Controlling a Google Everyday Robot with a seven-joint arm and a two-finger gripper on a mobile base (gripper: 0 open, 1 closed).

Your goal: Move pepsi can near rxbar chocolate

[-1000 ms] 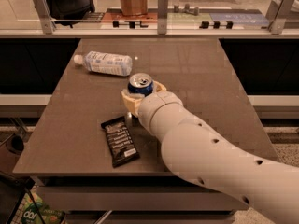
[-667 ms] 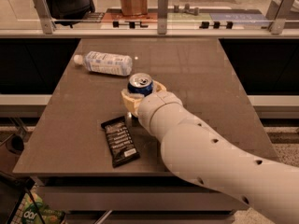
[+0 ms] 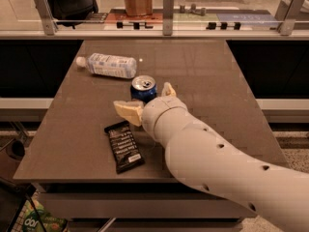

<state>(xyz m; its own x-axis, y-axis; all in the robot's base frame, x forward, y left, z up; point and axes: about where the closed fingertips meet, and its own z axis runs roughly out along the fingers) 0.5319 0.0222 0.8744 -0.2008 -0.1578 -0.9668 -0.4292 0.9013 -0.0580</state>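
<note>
The pepsi can (image 3: 144,87) stands upright on the brown table (image 3: 203,81), blue with a silver top. The rxbar chocolate (image 3: 124,146), a flat black wrapper, lies a short way in front of the can and to its left. My gripper (image 3: 147,100) is just in front of the can, its cream fingers spread wide. One finger (image 3: 126,111) is off to the can's front left and apart from it. The other (image 3: 168,89) is close beside the can's right side. The jaws are open and hold nothing. My white arm hides the table's front right part.
A clear plastic bottle (image 3: 108,65) with a white cap lies on its side at the table's back left. A glass-railed counter (image 3: 164,28) runs behind the table. The table's front edge is just in front of the rxbar.
The fingers have spread apart: the left one has moved away from the can toward the front left. The can and the rxbar have stayed in place.
</note>
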